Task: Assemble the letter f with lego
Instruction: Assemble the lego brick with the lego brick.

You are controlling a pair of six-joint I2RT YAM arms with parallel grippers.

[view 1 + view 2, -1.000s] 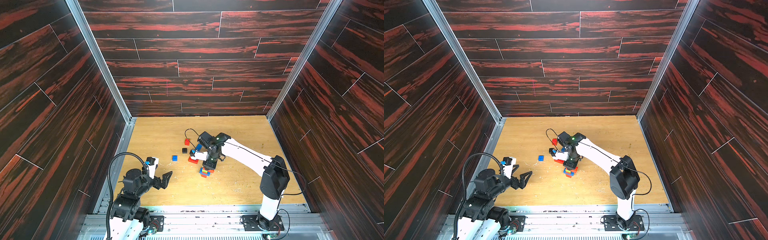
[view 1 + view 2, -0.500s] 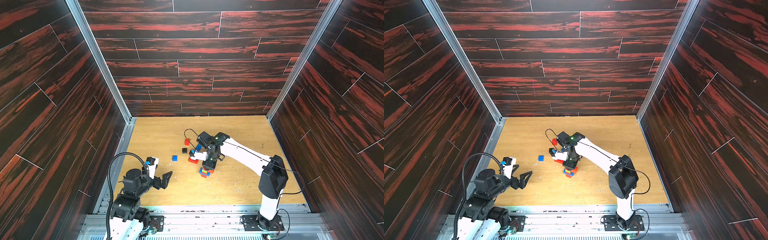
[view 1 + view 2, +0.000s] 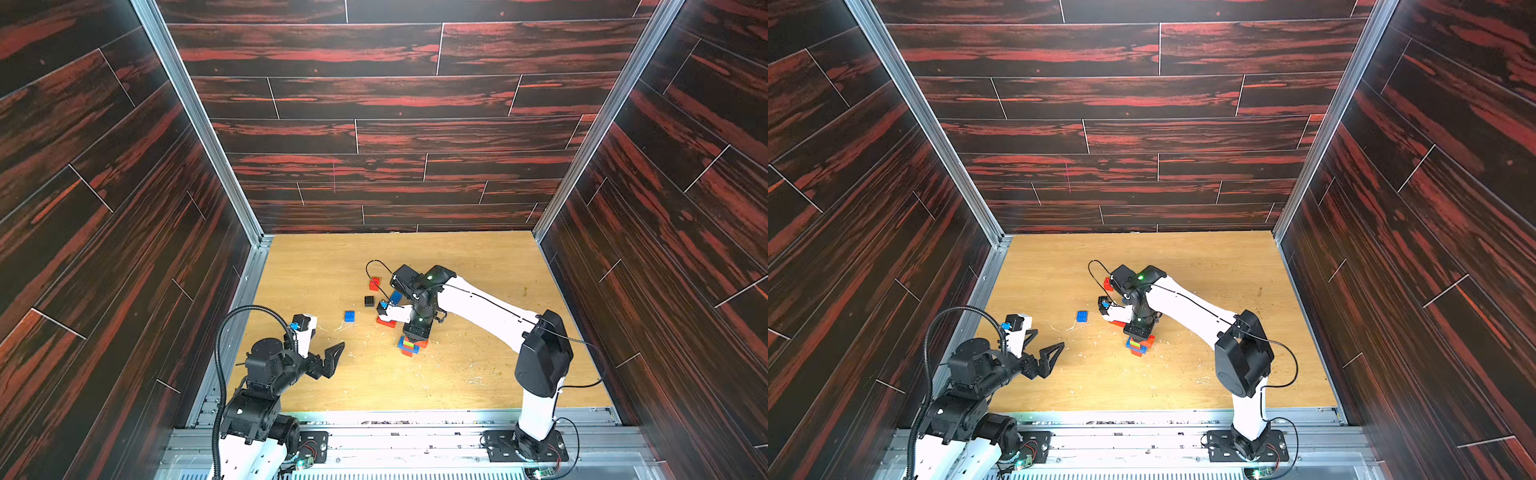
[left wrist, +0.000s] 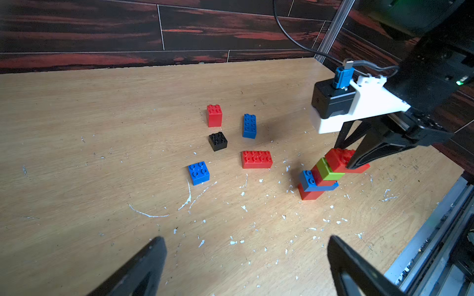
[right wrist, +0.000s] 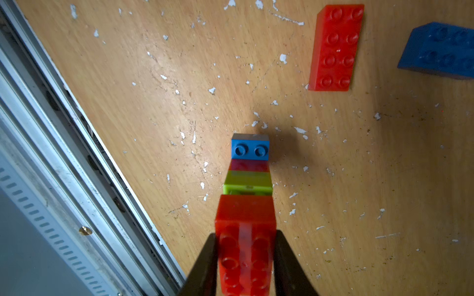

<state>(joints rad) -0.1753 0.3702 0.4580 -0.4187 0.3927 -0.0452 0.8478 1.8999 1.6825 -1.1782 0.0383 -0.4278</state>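
I see the wooden table (image 3: 478, 374) filling the floor of the dark-panelled enclosure, its surface speckled with white flecks. My right arm (image 3: 486, 307) reaches from its base at the near edge to the middle of the table and bends down over the build. My left arm (image 3: 266, 365) sits folded by the near left corner, well apart from every brick.

The left gripper (image 4: 246, 239) hangs above bare wood with its jaws spread wide and nothing between them. The right gripper (image 5: 246, 256) points down and is clamped on the top red brick (image 4: 338, 159), one finger on each long side.

The lego stack (image 4: 320, 176) stands near the middle of the table. From the bottom it goes red, blue, red, lime green, then the gripped red oblong, which overhangs the green one. The layers step sideways rather than lining up. Whether the top brick is pressed fully down I cannot tell.

The loose lego lies to the left of the stack and a little farther back, all studs up and none touching.
- The red oblong brick (image 4: 256, 159) is nearest the stack.
- The blue oblong brick (image 4: 249, 126) is behind it.
- The small red brick (image 4: 214, 115) is farthest back.
- The black square brick (image 4: 218, 141) is just in front of the small red brick.
- The blue square brick (image 4: 199, 173) is closest to my left arm.
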